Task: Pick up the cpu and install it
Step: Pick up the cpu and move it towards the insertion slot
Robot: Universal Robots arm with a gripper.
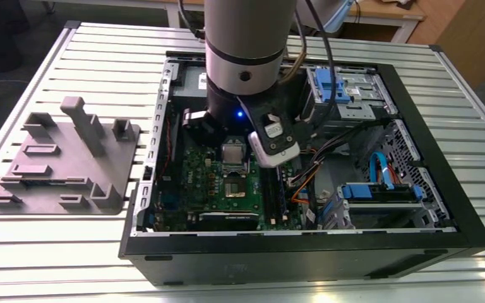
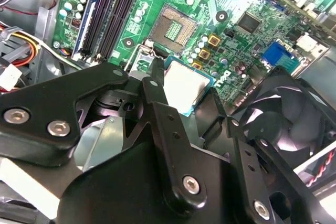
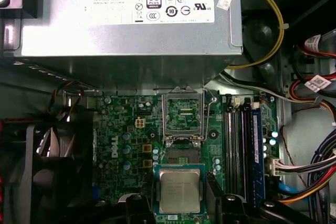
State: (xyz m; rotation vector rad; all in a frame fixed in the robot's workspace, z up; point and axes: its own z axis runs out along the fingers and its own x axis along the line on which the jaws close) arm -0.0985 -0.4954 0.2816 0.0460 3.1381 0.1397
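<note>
Exterior view: the arm [image 1: 242, 57] reaches into the open computer case [image 1: 310, 252], hiding part of the motherboard [image 1: 204, 173]. Second wrist view: the jaws pinch the cpu [image 2: 185, 85] by its edges, with one corner hidden behind them. First wrist view: the cpu hangs over the board near the open socket [image 3: 181, 157], and the jaws are largely cropped.

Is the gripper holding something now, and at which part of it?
Yes: the small flat square CPU with the silvery-grey metal top, clamped between the jaws at two opposite side edges, above the green motherboard.

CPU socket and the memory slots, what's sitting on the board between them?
In the first wrist view, a strip of green motherboard, with a round mounting hole and a few small capacitors.
</note>
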